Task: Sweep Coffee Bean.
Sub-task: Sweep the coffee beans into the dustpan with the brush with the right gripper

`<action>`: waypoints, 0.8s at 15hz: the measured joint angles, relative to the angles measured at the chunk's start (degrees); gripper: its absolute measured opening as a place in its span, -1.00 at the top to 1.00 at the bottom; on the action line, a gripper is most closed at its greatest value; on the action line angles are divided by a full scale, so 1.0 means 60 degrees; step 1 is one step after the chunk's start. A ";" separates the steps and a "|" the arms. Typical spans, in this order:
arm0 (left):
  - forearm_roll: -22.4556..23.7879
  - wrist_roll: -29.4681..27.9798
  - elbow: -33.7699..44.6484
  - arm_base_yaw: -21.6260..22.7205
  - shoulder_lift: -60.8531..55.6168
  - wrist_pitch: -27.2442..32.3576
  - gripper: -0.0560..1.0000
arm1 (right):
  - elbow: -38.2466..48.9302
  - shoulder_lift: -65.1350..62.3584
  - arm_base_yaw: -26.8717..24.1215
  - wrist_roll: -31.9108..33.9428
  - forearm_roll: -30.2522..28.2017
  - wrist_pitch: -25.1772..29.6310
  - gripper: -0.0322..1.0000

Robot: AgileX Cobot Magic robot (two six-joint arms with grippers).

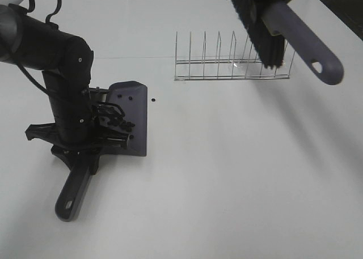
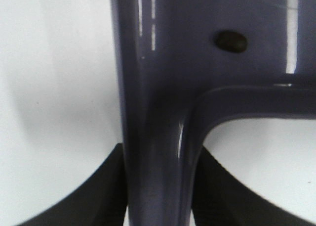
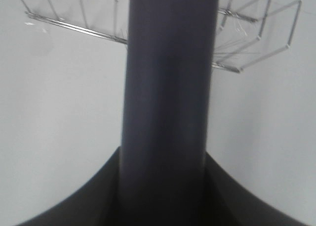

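Though arm [image 1: 59,83] hides part of dustpan [image 1: 136,103], left end effector [image 2: 158,196] grips it; right end effector [image 3: 163,196] grips brush [image 1: 300,38].

Black left arm [image 1: 65,83] hides part of the dark grey plastic dustpan [image 1: 135,123] and some of the tiny dark coffee beans [image 1: 130,98], too small to count. Top edge crops the black-bristled, grey-handled brush [image 1: 300,35]. Right wrist view blurred.

Bright, even light from above; table [image 1: 238,185] near washed out. Faint soft shadows by dustpan [image 1: 139,140]. Glare streaks on it in left wrist view. Right wrist view blurry & dimmer, brush [image 3: 168,87] out of focus.
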 joint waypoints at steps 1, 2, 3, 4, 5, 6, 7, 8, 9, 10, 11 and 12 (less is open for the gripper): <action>0.0000 0.0000 0.0000 0.0000 0.0000 0.0000 0.29 | 0.0506 -0.0229 -0.0277 0.0000 0.0000 0.0010 0.41; 0.0000 0.0000 0.0000 0.0000 0.0000 0.0000 0.29 | 0.0898 -0.0382 -0.0525 0.0000 -0.0010 0.0019 0.41; 0.0000 0.0000 0.0000 0.0000 0.0000 0.0000 0.29 | 0.1241 -0.0439 -0.0649 0.0000 -0.0029 0.0019 0.41; 0.0000 0.0000 0.0000 0.0000 0.0000 0.0000 0.29 | 0.1375 -0.0449 -0.0659 0.0000 -0.0038 0.0019 0.41; 0.0000 0.0000 0.0000 0.0000 0.0000 0.0000 0.29 | 0.1662 -0.0439 -0.0649 0.0000 0.0143 0.0010 0.41; 0.0000 0.0000 0.0000 0.0000 0.0000 0.0000 0.29 | 0.1929 -0.0392 -0.0602 -0.0010 0.0659 -0.0038 0.41; 0.0000 0.0000 0.0000 0.0000 0.0000 0.0000 0.29 | 0.2129 -0.0325 -0.0449 -0.0124 0.1089 -0.0239 0.41; 0.0000 0.0000 0.0000 0.0000 0.0000 0.0000 0.29 | 0.2187 -0.0162 -0.0201 -0.0248 0.1241 -0.0525 0.41; 0.0000 0.0000 0.0000 0.0000 0.0000 0.0000 0.29 | 0.2215 0.0057 0.0115 -0.0258 0.1184 -0.0850 0.41; 0.0000 0.0000 0.0000 0.0000 0.0000 0.0000 0.29 | 0.2215 0.0296 0.0468 -0.0258 0.1012 -0.1146 0.41; -0.0010 0.0010 0.0000 0.0000 0.0000 0.0000 0.29 | 0.2139 0.0630 0.0917 -0.0258 0.0697 -0.1308 0.41; -0.0010 0.0010 0.0000 0.0000 0.0000 0.0000 0.29 | 0.1939 0.0993 0.1289 -0.0258 0.0372 -0.1299 0.41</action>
